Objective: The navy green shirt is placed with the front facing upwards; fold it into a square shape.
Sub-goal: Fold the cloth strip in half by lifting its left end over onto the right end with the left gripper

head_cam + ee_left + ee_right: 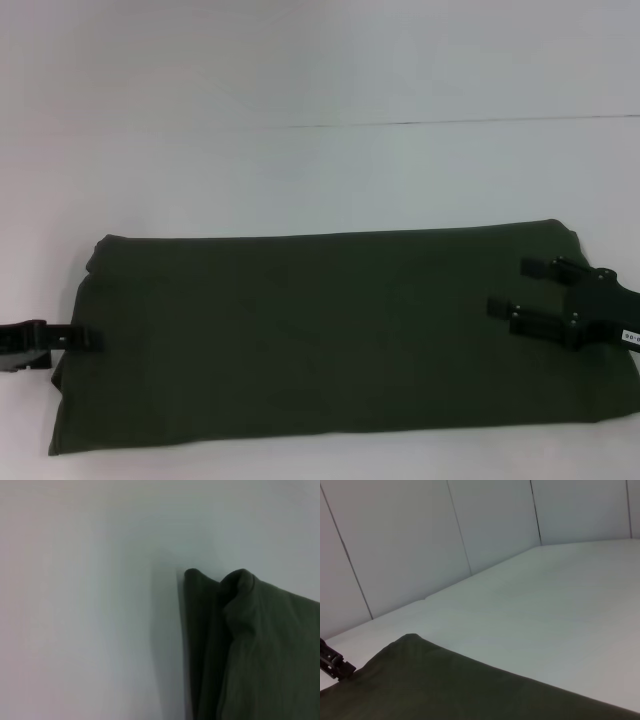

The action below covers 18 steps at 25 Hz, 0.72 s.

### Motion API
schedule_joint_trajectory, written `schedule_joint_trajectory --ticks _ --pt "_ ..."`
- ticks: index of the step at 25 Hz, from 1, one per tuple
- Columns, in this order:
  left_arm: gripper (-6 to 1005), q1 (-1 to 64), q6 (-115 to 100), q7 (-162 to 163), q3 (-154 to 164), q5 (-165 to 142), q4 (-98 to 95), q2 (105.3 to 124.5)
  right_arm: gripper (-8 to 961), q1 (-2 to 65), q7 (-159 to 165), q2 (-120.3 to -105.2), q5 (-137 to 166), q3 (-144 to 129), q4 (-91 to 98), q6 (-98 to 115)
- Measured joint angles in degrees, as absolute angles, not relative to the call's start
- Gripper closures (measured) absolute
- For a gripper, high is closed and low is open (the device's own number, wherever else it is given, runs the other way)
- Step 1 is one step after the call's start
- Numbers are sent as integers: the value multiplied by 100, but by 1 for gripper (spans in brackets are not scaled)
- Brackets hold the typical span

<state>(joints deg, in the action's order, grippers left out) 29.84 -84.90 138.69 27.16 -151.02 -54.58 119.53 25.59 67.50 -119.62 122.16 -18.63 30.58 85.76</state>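
Observation:
The navy green shirt lies flat on the white table, folded into a wide rectangle with only plain dark-green cloth showing; the lettering and collar are hidden. My left gripper sits low at the middle of the shirt's left edge, its tip just over the cloth. My right gripper is open over the shirt's right end, jaws spread and pointing left, holding nothing. The left wrist view shows the shirt's layered far-left corner. The right wrist view shows the shirt's top and, far off, the left gripper.
A thin seam line runs across the table behind the shirt. Pale panelled walls stand beyond the table. The shirt's front edge lies close to the table's near side.

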Motion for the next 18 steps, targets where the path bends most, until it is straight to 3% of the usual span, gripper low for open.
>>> schedule_joint_trajectory --ticks 18 --pt "112 3160 -8705 13730 2726 -15041 -5053 11961 34 2632 6802 -11953 12216 -1863 3085 8511"
